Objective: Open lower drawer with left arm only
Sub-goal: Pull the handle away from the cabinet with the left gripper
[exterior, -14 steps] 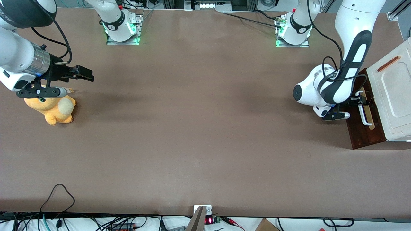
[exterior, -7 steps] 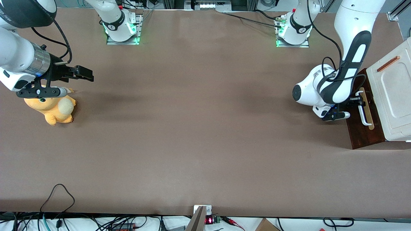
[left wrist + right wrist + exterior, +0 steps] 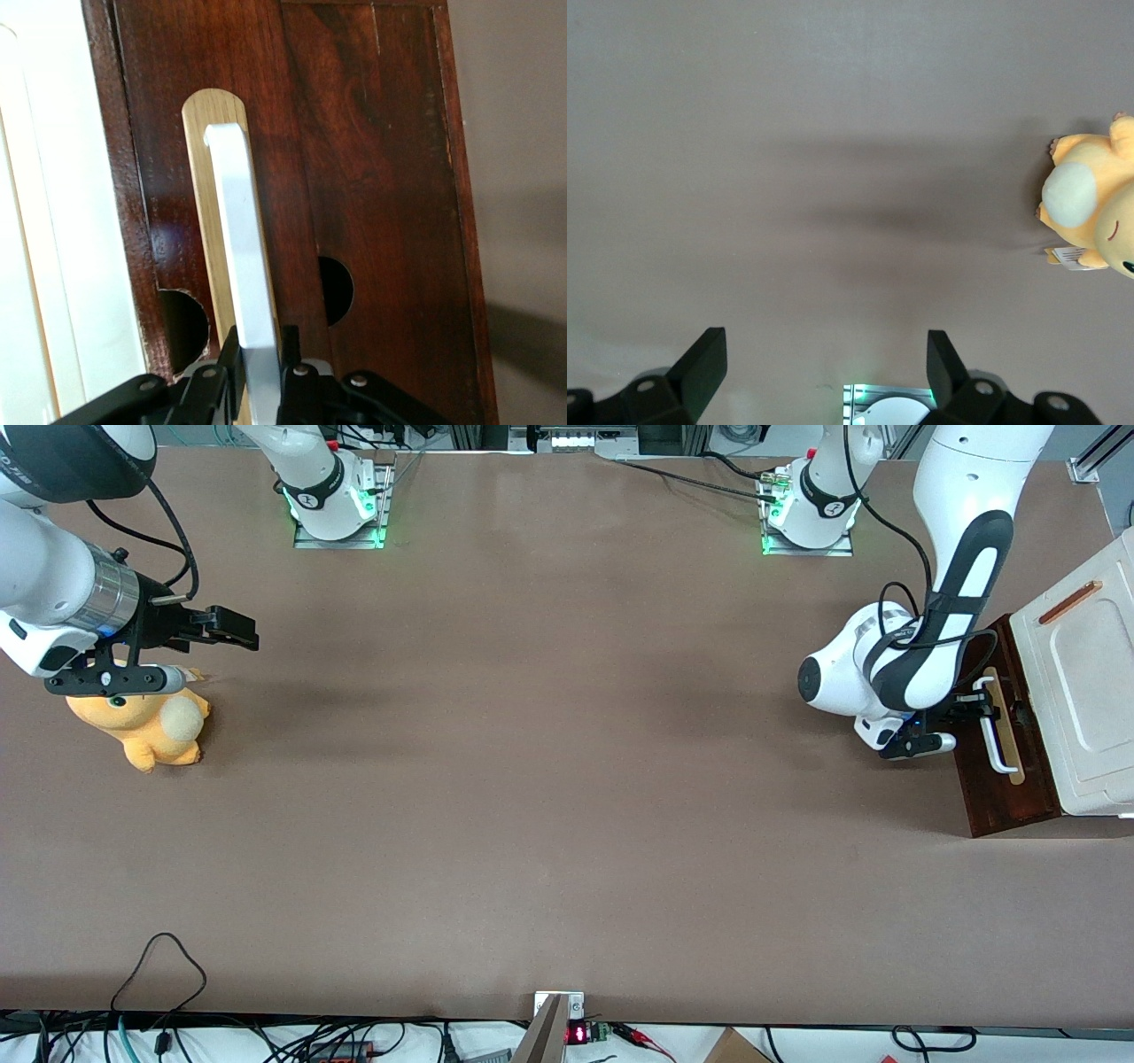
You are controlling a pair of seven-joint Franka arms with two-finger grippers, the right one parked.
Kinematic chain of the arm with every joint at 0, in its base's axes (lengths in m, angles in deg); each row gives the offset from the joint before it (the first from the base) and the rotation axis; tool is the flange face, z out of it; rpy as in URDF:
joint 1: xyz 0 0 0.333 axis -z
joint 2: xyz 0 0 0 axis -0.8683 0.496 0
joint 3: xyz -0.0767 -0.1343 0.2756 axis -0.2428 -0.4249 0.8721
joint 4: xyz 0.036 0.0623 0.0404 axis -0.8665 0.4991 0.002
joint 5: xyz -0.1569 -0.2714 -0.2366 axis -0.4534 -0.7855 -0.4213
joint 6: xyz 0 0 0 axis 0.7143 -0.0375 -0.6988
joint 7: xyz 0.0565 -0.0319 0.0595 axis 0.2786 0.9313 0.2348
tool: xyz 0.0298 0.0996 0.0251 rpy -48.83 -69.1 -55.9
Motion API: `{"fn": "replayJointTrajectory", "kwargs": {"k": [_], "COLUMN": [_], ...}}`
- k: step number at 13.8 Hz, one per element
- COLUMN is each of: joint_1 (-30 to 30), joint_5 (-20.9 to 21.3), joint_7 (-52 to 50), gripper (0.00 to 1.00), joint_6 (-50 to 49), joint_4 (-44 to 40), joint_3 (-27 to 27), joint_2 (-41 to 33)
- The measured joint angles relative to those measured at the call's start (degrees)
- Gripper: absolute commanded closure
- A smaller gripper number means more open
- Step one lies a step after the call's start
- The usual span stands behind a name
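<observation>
Dark reddish-brown wood makes the front of the lower drawer [image 3: 1010,766], which sits at the working arm's end of the brown surface [image 3: 549,797]. A white bar handle [image 3: 244,292] runs along a pale wood strip [image 3: 205,212] on that front. The left arm [image 3: 921,655], big and white with black parts, bends down in front of the drawer. Its black gripper [image 3: 261,376] is right at the handle, with the jaws squeezed onto the white bar, one on each side of it. In the front view the gripper [image 3: 974,710] is at the handle's end farther from the front camera. A cream-white panel [image 3: 1076,691] with a thin orange strip [image 3: 1070,601] sits above the drawer, and the drawer front sticks out from under it toward the arm. Two half-round cutouts show in the dark wood, one [image 3: 184,323] beside the pale strip and one [image 3: 335,288] on the handle's other flank. Toward the parked arm's end of the surface lies an orange plush toy [image 3: 146,726] with a pale round tummy.
</observation>
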Motion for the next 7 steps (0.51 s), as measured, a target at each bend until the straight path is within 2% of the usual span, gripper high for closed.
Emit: {"fn": "replayJointTrajectory", "kwargs": {"k": [7], "joint_1": [2.78], "joint_5": [-5.04], "joint_7": [0.09], "gripper": [1.00], "joint_6": [-0.35], "joint_4": [-1.68], "joint_3": [-1.01], "joint_2": [-0.05]}}
